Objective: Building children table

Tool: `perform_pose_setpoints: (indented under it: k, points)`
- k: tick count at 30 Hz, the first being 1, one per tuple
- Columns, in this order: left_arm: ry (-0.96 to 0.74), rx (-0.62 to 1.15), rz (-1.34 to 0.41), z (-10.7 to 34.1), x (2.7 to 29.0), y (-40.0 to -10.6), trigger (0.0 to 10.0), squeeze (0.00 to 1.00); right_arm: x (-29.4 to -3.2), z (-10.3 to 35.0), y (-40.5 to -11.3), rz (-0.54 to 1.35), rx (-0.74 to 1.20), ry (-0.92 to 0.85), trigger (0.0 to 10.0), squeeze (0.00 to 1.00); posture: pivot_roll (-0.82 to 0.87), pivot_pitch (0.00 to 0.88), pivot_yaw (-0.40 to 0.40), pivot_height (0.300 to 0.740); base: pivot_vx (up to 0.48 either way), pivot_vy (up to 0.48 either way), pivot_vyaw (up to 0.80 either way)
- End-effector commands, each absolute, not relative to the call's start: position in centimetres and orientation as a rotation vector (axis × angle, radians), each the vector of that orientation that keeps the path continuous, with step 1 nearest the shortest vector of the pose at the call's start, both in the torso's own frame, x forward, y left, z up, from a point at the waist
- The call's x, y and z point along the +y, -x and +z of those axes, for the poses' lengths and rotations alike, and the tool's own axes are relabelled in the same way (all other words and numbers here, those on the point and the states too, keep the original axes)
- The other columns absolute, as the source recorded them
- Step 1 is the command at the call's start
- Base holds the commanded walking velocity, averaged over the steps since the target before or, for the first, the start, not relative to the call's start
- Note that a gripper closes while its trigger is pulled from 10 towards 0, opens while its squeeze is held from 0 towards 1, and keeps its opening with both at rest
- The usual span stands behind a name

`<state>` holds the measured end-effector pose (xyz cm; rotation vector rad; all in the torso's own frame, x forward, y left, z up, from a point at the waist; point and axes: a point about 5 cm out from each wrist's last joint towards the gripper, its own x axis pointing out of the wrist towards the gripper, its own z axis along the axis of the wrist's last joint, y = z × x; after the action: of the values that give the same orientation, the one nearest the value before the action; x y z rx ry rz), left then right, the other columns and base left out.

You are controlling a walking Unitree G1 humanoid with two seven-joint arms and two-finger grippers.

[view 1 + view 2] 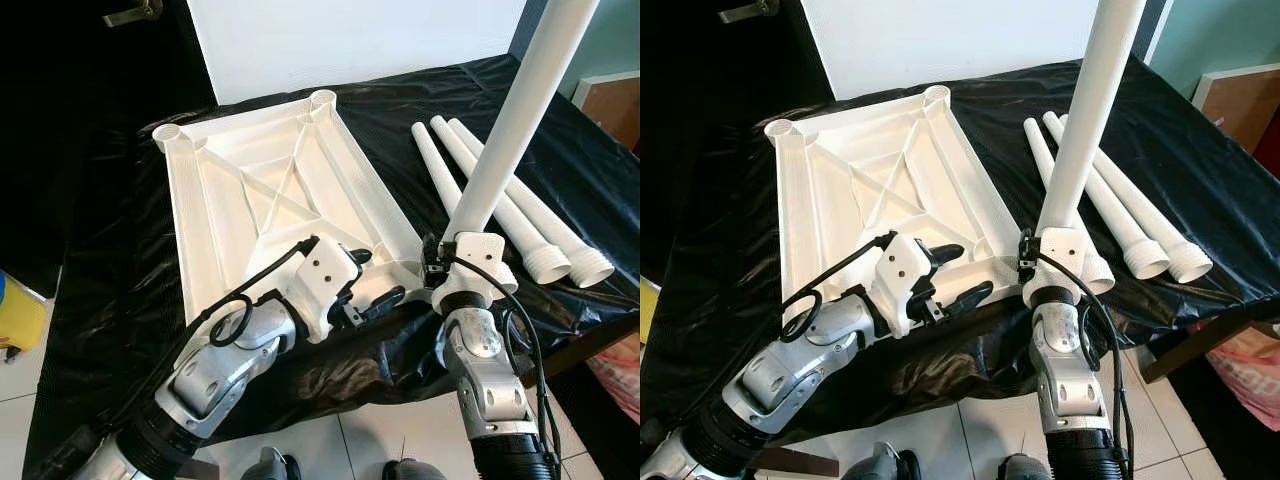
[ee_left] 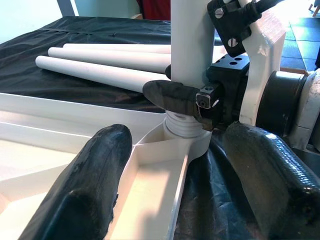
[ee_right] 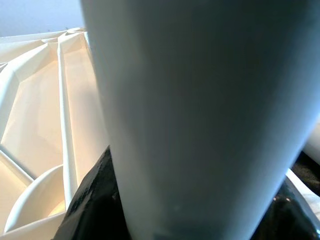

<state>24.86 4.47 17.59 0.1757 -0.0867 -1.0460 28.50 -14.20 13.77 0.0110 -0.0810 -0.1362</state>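
Black sheeting (image 1: 560,140) is covering the work table, tile floor showing below its near edge. Nearest the camera, left gripper (image 1: 368,285) is sitting at the near edge of the upturned white tabletop (image 1: 250,190), fingers spread wide with nothing between them; one finger (image 2: 82,190) is lying over the tabletop's inner tray, the other (image 2: 272,180) is hanging outside the rim over the sheeting, so the rim wall is running between the two. Just beyond those fingertips, right gripper (image 1: 440,262) is clamping the upright leg (image 1: 520,110) near its lower end, one black finger (image 2: 172,95) wrapped across the tube front. Leg's threaded end is sitting in the near right corner socket (image 2: 187,137) of the tabletop, directly below the right fingers; how far it is seated, can't tell. Leg is tilting slightly, its top leaning away toward the robot's right. Right wrist view is pressed up against the tube, tabletop ribs visible past it. Beyond the right fingers, three spare legs (image 1: 540,225) are lying side by side on the sheeting, threaded ends toward the robot. Farthest out, two empty corner sockets (image 1: 322,100) are sitting at the tabletop's far edge, white wall behind.
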Motion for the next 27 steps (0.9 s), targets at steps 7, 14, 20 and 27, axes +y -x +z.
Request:
perform_pose_setpoints:
  k: [7, 14, 20, 27]
  points:
    - [-0.206, -0.065, -1.185, 17.2, 4.6, -24.3, 10.0, 0.00, -14.0, 12.7, -27.7, -0.115, -0.027, -0.060, 10.0, 1.00, -0.09, 0.106, 0.049, 0.740, 0.000, 0.000, 0.00]
    - [-0.225, -0.054, -1.153, 17.1, 5.2, -24.9, 10.0, 0.00, -15.1, 13.0, -27.1, -0.041, -0.060, -0.042, 10.0, 1.00, -0.09, 0.112, 0.051, 0.740, 0.000, 0.000, 0.00]
    - [-0.305, -0.010, -1.061, 16.4, 6.3, -26.4, 10.0, 0.00, -15.9, 12.6, -26.3, 0.025, -0.056, -0.024, 10.0, 0.00, -0.09, 0.114, 0.055, 0.740, 0.000, 0.000, 0.00]
    - [-0.442, 0.073, -0.949, 14.8, 7.6, -28.1, 10.0, 0.00, -16.2, 12.3, -25.9, 0.078, -0.052, -0.004, 10.0, 0.00, -0.10, 0.116, 0.055, 0.740, 0.000, 0.000, 0.00]
